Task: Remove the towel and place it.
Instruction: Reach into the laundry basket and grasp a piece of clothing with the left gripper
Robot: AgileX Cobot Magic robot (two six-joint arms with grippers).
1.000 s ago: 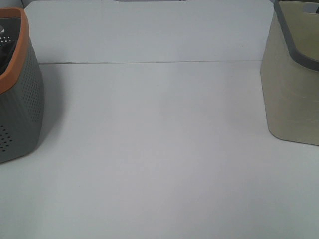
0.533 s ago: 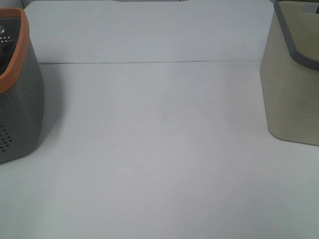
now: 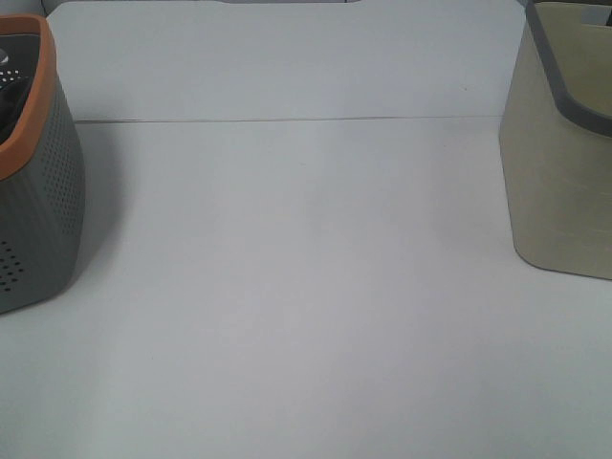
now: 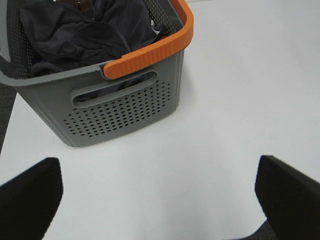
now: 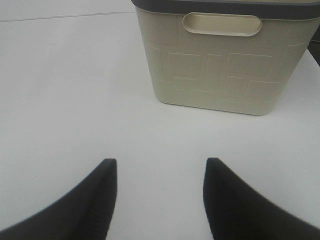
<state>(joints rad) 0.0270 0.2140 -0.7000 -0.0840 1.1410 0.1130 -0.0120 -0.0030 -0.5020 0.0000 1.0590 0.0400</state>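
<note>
A dark charcoal towel [image 4: 85, 30] lies crumpled inside the grey perforated basket with an orange rim [image 4: 125, 107]. The exterior high view catches only that basket's side at the left edge [image 3: 38, 201]. My left gripper [image 4: 157, 197] hovers over the white table short of the basket, jaws wide open and empty. My right gripper [image 5: 157, 200] is open too, holding nothing, and faces the beige bin [image 5: 225, 65]. Neither gripper shows in the exterior high view.
The beige bin with a grey rim [image 3: 559, 172] stands at the right edge of the white table [image 3: 306, 287]. A thin seam [image 3: 287, 120] crosses the table toward the back. The table's near-left edge and dark floor show in the left wrist view [image 4: 6, 105].
</note>
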